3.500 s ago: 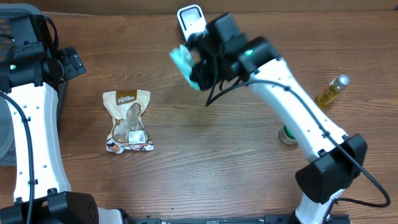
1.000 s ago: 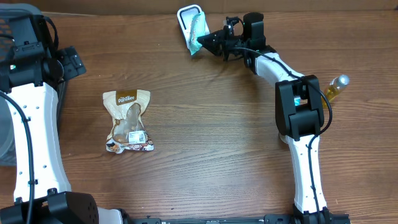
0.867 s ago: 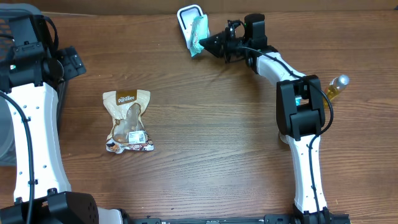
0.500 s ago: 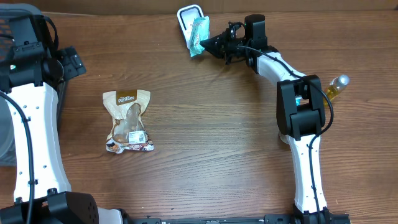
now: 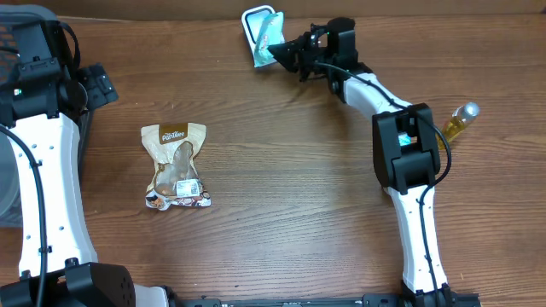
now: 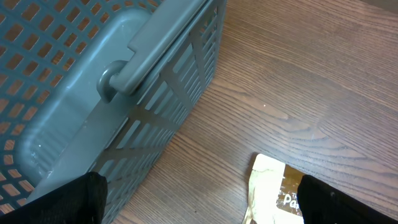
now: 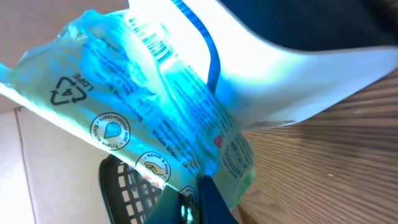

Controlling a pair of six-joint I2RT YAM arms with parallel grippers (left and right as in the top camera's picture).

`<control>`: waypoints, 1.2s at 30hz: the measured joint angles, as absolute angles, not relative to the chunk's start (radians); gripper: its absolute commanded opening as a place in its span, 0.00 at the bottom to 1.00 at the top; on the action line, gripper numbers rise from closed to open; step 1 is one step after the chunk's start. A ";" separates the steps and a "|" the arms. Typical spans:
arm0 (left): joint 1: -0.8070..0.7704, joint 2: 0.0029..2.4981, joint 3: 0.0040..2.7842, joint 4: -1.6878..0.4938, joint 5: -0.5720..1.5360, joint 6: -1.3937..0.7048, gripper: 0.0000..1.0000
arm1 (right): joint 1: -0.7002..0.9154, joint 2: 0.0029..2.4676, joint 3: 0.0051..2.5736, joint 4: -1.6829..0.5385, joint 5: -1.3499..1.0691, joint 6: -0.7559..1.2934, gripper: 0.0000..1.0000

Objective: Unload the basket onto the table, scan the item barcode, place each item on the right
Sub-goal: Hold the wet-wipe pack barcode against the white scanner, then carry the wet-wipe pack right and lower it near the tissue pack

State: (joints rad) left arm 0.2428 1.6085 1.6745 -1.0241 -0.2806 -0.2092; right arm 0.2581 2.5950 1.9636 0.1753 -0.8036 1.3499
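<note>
while the right claw [image 5: 286, 53] has the teal packet [image 5: 270, 36] up at the far middle of the table, right against the white scanner [image 5: 252, 19], this is the presenting step, and it looks well along. to do it well, i'd say the printed barcode [image 7: 149, 38] has to face the scanner window flat and in the clear. the wrist view shows the bars near the packet's top edge, on crinkled film that bends, so a slow small turn of the wrist and a steady pause would serve better than a fast sweep. glare off the shiny wrap could spoil the read, so tilt a touch rather than push closer. whether the bars face the window right now, i cannot tell.

now the claws. right one is clamped tight, its fingertips pinching the packet's lower edge, the rest of the packet standing free beyond the grip. left claw [image 6: 199, 202] is spread wide and holds nothing, hovering at the left side just by the grey basket [image 6: 93, 93], with the brown snack bag [image 5: 176, 166] lying near it on the wood.
</note>
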 measured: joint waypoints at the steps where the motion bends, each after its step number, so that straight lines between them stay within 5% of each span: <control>1: 0.243 1.608 1.674 -1.024 -0.281 -0.209 0.99 | 0.269 2.595 1.964 0.177 -0.793 1.350 0.04; 27: 0.243 1.608 1.674 -1.024 -0.281 -0.209 1.00 | 0.262 2.595 1.964 0.197 -0.813 1.312 0.04; 36: 0.243 1.608 1.674 -1.024 -0.281 -0.209 1.00 | 0.255 2.411 1.963 -0.176 -0.794 1.015 0.04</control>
State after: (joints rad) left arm 0.2428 1.6085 1.6745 -1.0237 -0.2806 -0.2092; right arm 0.2546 2.4107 1.9625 -0.1757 -0.7940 1.0149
